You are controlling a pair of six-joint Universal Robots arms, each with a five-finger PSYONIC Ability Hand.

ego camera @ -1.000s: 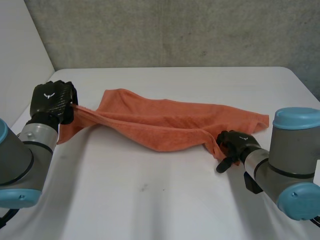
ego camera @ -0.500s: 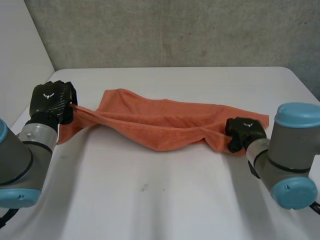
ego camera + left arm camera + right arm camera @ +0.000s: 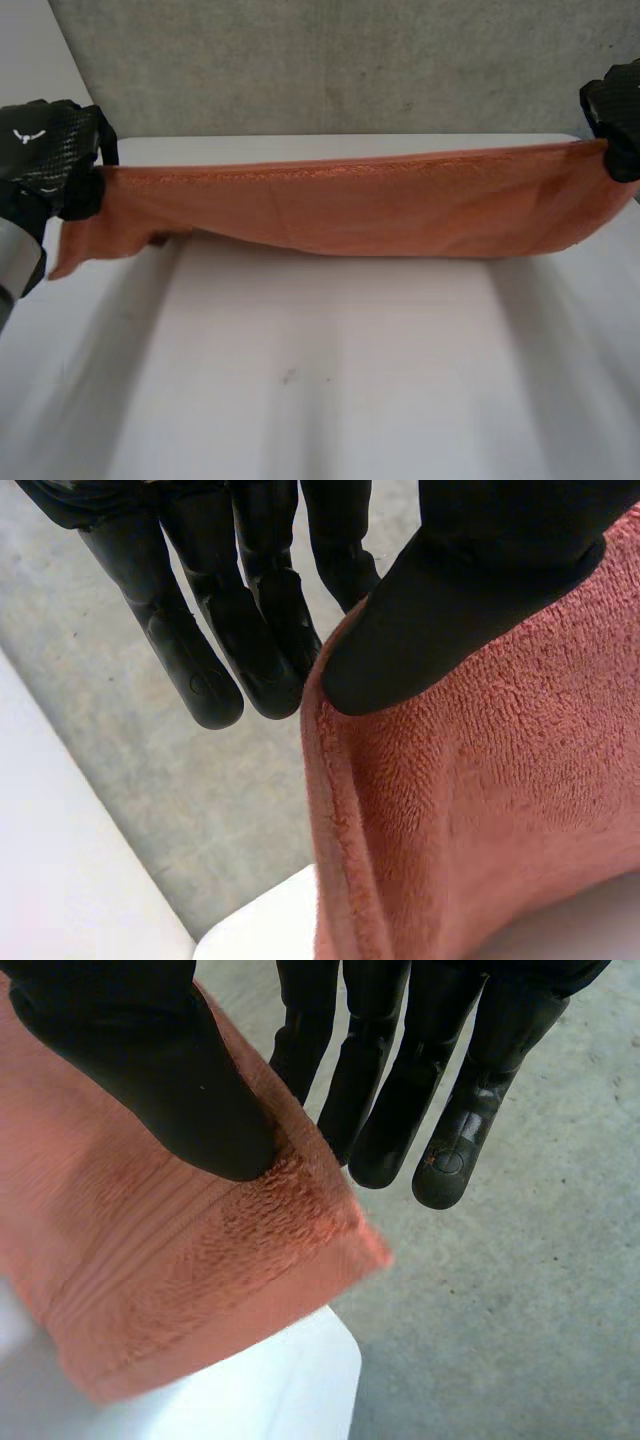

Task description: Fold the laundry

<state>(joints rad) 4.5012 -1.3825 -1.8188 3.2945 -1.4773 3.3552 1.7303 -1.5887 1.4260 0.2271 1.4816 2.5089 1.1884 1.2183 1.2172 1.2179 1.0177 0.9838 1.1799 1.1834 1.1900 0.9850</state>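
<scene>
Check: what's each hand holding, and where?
Both pinch the orange towel: left hand at its upper edge near one end, right hand near the opposite upper corner.

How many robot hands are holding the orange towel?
2. The left hand pinches one end of the towel, and the right hand pinches the other end, stretching it over the table.

Soft, even light; faint shadow under the towel [image 3: 340, 205].

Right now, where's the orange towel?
Head view: the orange towel hangs stretched across the white table's far half, its left end pinched by the left hand, its right end by the right hand.
</scene>
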